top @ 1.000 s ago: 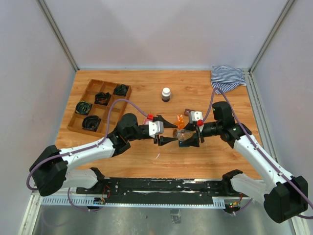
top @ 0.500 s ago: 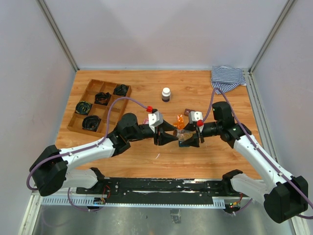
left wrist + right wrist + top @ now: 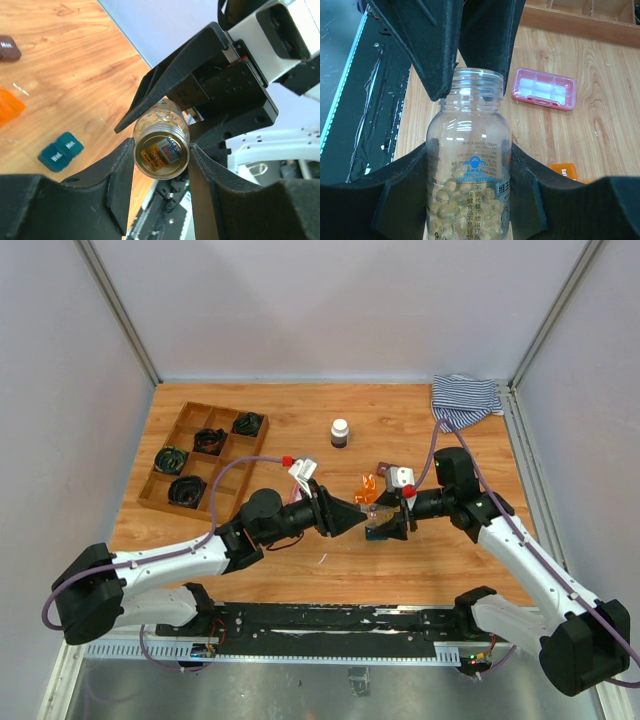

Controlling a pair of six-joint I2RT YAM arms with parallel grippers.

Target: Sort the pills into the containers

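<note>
Left wrist rolled over and left fingers (image 3: pixel 119 172) closed onto the neck of the pill bottle (image 3: pixel 469 165), probably to open it; right fingers (image 3: pixel 405 192) clamped its body mid-frame above the bench (image 3: pixel 400 430), steadying it; pink container (image 3: pixel 545 89) lay left of centre.

Pill bottle (image 3: pixel 375 519) centre, tray (image 3: pixel 176 438) back left, cloth (image 3: pixel 465 400) back right corner

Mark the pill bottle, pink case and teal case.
pill bottle (image 3: pixel 470 165), right wrist view, on its label.
pink case (image 3: pixel 544 89), right wrist view, middle of its lid.
teal case (image 3: pixel 70 145), left wrist view, on its right-hand lid.
</note>
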